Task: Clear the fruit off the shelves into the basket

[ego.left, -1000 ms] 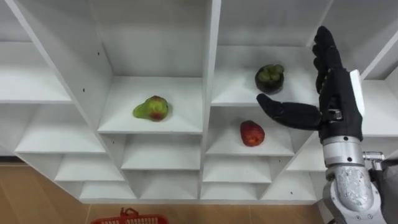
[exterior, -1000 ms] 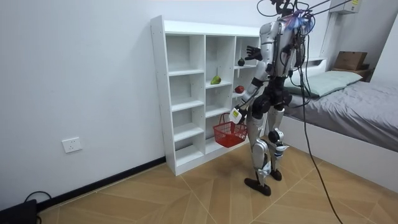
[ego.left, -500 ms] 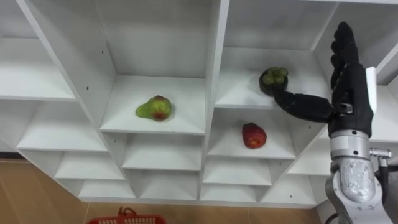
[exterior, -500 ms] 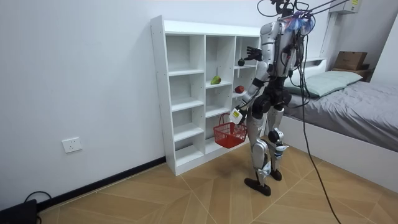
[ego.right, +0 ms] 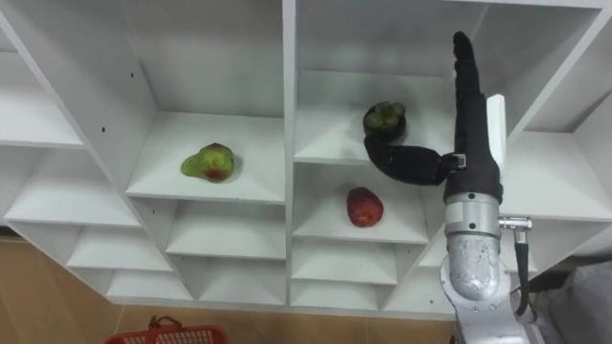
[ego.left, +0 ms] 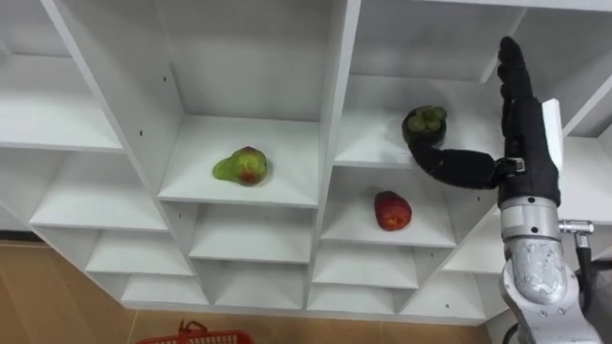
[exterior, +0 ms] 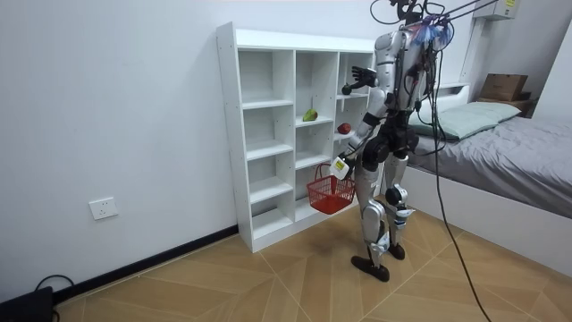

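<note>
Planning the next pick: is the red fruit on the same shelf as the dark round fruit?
No, the red fruit lies on the shelf below the dark round fruit.

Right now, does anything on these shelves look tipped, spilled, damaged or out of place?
Nothing stands out. The green-red fruit, the dark round fruit and the red fruit each sit on their own shelf of the white closet. The right hand is open beside the dark round fruit, thumb near its base.

closet (ego.left: 330,143): pear (ego.left: 239,166) in cubby left of mangosteen (ego.left: 424,125) | apple (ego.left: 391,210) one shelf under mangosteen | basket (ego.left: 196,336) below closet
</note>
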You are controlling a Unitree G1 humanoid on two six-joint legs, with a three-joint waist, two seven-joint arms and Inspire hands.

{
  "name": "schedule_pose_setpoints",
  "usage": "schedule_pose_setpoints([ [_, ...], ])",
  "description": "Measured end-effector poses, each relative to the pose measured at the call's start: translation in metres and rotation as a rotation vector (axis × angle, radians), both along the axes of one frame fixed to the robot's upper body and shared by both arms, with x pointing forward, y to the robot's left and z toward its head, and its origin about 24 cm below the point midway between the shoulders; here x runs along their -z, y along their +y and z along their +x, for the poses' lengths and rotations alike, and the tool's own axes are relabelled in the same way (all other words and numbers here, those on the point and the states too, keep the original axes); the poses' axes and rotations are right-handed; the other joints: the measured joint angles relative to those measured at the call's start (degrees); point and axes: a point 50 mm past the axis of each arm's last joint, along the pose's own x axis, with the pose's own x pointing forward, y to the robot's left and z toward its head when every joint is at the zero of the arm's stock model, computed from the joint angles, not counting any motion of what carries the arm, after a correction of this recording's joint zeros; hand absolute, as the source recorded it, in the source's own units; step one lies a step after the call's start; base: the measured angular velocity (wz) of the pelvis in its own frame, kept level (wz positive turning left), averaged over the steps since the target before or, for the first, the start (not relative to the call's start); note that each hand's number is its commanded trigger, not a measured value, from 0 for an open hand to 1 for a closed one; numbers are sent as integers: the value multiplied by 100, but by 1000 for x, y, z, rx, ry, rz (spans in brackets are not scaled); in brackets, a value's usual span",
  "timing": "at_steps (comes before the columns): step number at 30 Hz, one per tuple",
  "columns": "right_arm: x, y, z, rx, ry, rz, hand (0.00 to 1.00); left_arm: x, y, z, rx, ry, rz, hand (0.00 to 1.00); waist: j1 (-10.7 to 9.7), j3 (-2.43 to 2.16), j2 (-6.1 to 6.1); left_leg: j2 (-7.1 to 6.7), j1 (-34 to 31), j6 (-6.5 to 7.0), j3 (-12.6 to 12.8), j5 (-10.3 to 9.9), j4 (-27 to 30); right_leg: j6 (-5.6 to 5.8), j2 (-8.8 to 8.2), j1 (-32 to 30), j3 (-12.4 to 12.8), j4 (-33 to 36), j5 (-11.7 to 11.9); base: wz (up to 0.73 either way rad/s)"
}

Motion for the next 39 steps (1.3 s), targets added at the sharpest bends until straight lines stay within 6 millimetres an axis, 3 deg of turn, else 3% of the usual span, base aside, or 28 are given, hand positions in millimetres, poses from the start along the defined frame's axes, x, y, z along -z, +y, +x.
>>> schedule_pose_setpoints([
  [10, 6, 0, 1, -13, 46, -28, 0, 0, 0, -1, -3, 4, -1, 100, -1, 1, -1, 1, 6, 3, -63, 2, 18, -1, -3, 37, -49, 11, 0, 2],
  [17, 25, -3, 1, -20, 151, -42, 0, 0, 0, 1, -5, 0, -2, 100, 18, 43, -13, -3, 6, 3, -78, 2, 41, -1, -7, 63, -55, 10, 0, 0],
  [23, 23, -3, 3, -20, 145, -45, 0, -1, 0, 4, -1, -10, 1, 100, 118, 39, -35, -9, -5, 3, -78, 2, 38, 8, -11, 63, -59, 6, -7, 1],
  [29, 13, -2, 13, -21, 115, -53, 0, -2, 1, 4, 3, -6, 4, 100, 115, 27, -51, -8, -31, 4, -114, 3, 46, 13, -18, 74, -135, 5, -9, 6],
  [39, 14, -10, 17, 2, 132, -55, 0, -2, 1, 4, 3, 2, 4, 100, 100, 10, -40, -7, -56, 5, -170, 4, 82, 12, -28, 94, -207, 8, -9, 3],
])
